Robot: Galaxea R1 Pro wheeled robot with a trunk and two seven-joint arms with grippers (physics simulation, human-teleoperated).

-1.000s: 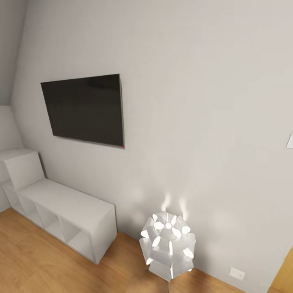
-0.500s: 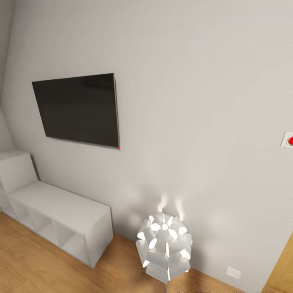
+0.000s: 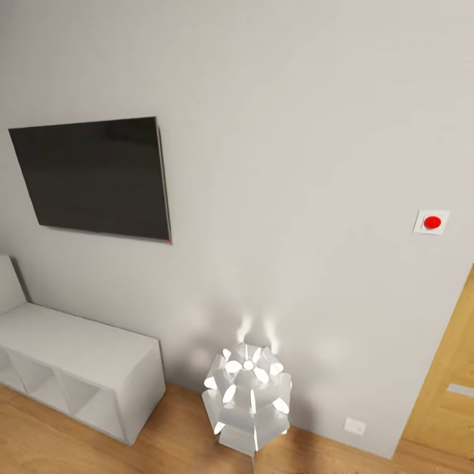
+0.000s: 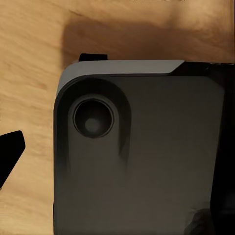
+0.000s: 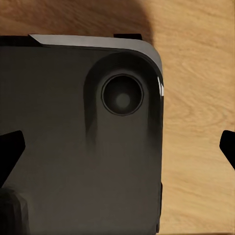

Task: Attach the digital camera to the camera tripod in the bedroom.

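Both arms point down over the robot's dark base [image 4: 142, 156] and wood floor [image 5: 196, 98]. Right claw [image 5: 122, 147] spread; left claw's [image 4: 10, 156] state unclear. Ahead: white wall [image 3: 296, 131], black TV [image 3: 92, 178], lit lamp [image 3: 247, 401].

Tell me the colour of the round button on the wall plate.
Bright red, on a white wall plate; clearest in the head view.

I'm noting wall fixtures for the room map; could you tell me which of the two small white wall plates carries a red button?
It is the upper wall plate, mounted beside the wooden door. The lower wall plate, just above the floor near the lit lamp, is plain white.
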